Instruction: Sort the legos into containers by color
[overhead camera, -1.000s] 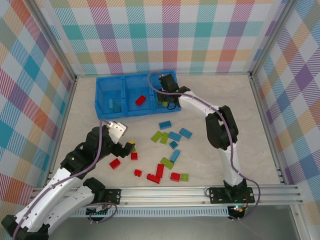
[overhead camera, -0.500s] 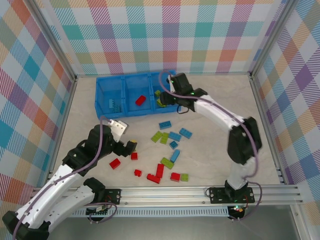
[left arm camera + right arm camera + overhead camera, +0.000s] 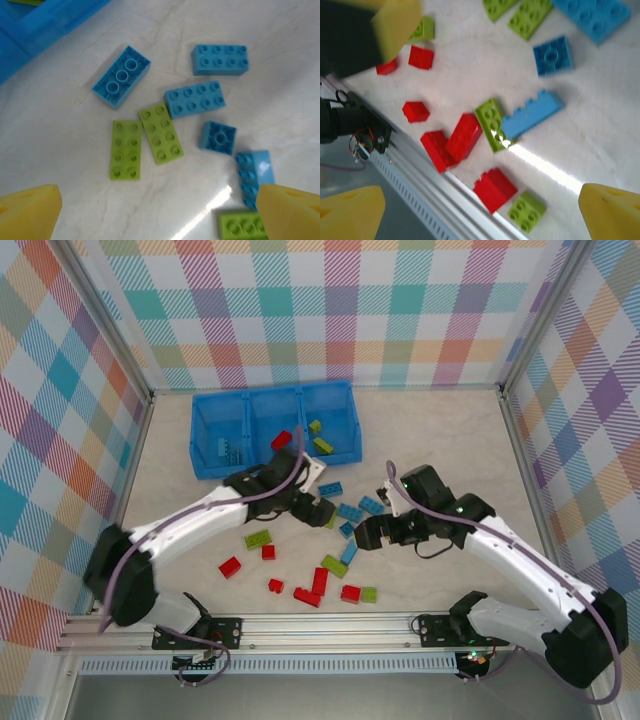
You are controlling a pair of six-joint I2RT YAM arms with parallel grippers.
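On the near side of the bin point(image 3: 197, 430), the left gripper point(image 3: 160, 212), spread wide and empty, hangs over two lime legos point(image 3: 161, 133) lying lengthwise across its closing line.

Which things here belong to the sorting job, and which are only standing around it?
Job:
- legos
- blue bin
- left gripper
- right gripper

Not the job:
- table
- rail
- checked walls
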